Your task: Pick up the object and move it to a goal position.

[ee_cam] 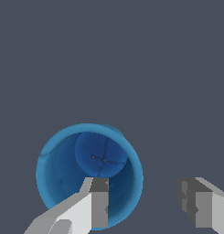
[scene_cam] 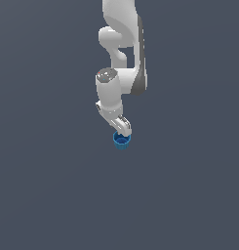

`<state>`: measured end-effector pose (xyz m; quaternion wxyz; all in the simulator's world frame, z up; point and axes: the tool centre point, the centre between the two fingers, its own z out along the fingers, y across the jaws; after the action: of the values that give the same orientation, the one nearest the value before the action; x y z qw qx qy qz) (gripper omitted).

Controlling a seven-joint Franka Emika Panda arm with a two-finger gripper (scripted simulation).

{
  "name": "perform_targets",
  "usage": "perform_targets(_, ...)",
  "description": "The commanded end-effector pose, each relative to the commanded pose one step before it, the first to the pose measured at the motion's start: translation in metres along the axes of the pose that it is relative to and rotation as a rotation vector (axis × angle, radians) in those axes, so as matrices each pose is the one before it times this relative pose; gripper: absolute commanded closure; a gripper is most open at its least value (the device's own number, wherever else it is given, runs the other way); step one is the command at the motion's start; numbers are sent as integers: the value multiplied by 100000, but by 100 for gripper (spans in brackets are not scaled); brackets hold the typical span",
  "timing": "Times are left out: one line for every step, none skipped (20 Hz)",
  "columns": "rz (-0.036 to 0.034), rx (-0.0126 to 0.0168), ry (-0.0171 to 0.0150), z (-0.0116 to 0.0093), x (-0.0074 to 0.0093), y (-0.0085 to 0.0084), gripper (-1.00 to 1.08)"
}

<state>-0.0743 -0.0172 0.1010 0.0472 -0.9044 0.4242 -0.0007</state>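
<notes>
We find the blue cup (scene_cam: pixel 122 141) just below the middle of the exterior view, resting on the grey floor (scene_cam: pixel 52 195) with its hollow top upward. Our gripper (ee_cam: pixel 143 201) stands wide apart right above it, holding nothing. In the wrist view one finger (ee_cam: pixel 97 205) overlaps the cup's open mouth while the other sits well clear outside its wall. We judge this the approach before the grasp. Next we should lower so the fingers straddle one wall, or recentre, then close.
</notes>
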Motion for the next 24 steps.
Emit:
perform_targets(45,-39,-31,419,-29,10,-20)
perform_targets(97,4,6,304,10,22,-20)
perform_targets(97,1,7,373,1,21,-20)
perform_targets(69,-1,6,426,-20,11,-20)
perform_targets(97,-3,8,374,-5,26,-20)
perform_targets(69,-4,7,306,-11,19,-20)
perform_targets(69,-5,7,238,-3,21,-20)
perform_targets(0,0,0,170,-23,-1,-20)
perform_targets(68,-6,7,102,14,23,-20)
perform_targets(0,0,0,34,-5,0,-20)
perform_targets(0,0,0,0,0,0,108)
perform_targets(0,0,0,0,0,0,108)
perform_targets(0,0,0,0,0,0,108)
perform_targets(0,0,0,0,0,0,108)
perform_targets(0,0,0,0,0,0,108)
perform_targets(0,0,0,0,0,0,108)
perform_targets(0,0,0,0,0,0,108)
perform_targets(0,0,0,0,0,0,108)
perform_targets(0,0,0,0,0,0,108)
perform_targets(0,0,0,0,0,0,108)
perform_targets(2,184,152,-101,56,-67,108)
perform_targets(0,0,0,-16,-3,-28,108)
perform_targets(0,0,0,-50,-9,-83,108)
perform_targets(0,0,0,-83,-15,-139,108)
